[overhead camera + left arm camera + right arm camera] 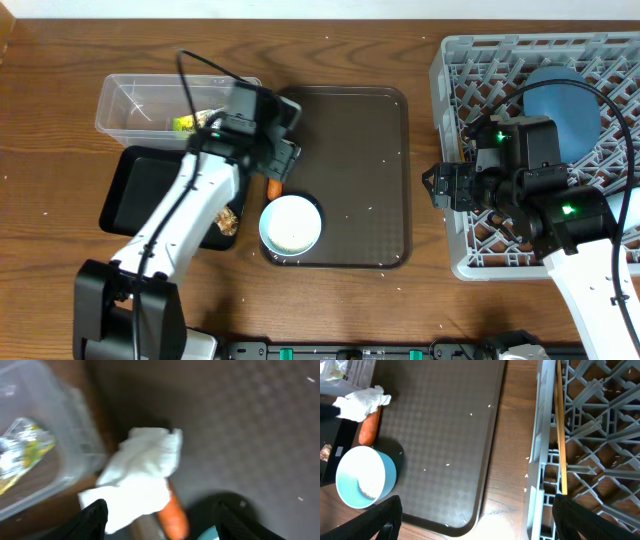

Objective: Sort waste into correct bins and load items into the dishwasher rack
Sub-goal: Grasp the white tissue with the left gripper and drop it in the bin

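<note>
On the wooden table (60, 80), you'll find the crumpled white tissue (140, 472) mid-frame, draped over the carrot (175, 512) at the brown tray (240, 425) edge. Your left gripper (161, 512) stands spread beside it; the right gripper (477, 510) is spread, empty, by the rack (544, 460).

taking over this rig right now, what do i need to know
Left hand: open, empty, over the crumpled tissue, which covers one end of the carrot at the brown tray's left edge.
Right hand: open, empty, at the rack's left edge.
Done: wrapper in clear tub; food lump in black tray; blue plate and chopsticks in rack.
Left: tissue, carrot, loose rice, bowl. Cups not in view.
</note>
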Robot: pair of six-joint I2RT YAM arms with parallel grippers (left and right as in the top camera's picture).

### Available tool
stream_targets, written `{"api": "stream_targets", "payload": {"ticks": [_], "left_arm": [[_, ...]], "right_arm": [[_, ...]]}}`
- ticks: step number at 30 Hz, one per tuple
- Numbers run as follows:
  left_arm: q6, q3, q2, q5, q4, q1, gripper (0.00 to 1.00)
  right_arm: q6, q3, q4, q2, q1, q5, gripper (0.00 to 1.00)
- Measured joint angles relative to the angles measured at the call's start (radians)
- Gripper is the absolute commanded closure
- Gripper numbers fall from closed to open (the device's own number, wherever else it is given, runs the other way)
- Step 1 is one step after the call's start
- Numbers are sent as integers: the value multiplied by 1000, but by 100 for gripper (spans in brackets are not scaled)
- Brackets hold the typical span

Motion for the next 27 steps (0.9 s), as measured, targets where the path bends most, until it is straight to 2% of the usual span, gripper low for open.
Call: {"api": "stream_targets", "payload": {"ticks": [8, 16, 19, 23, 24, 27], "left_arm": [[0, -36, 11, -75, 27, -49, 31], [0, -39, 155, -118, 111, -49, 32], [0, -41, 196, -122, 134, -49, 44], [0, -41, 214, -129, 163, -49, 85], [-2, -41, 213, -131, 164, -49, 92], [0, -41, 207, -132, 157, -49, 94]], "right_arm": [[0, 0, 0, 0, 0, 0, 10], [0, 0, -1, 0, 0, 0, 10], [0, 0, -4, 0, 0, 0, 11], [0, 0, -9, 0, 0, -1, 11], [0, 0, -10, 0, 0, -1, 11], [0, 0, -13, 0, 0, -2, 11]]}}
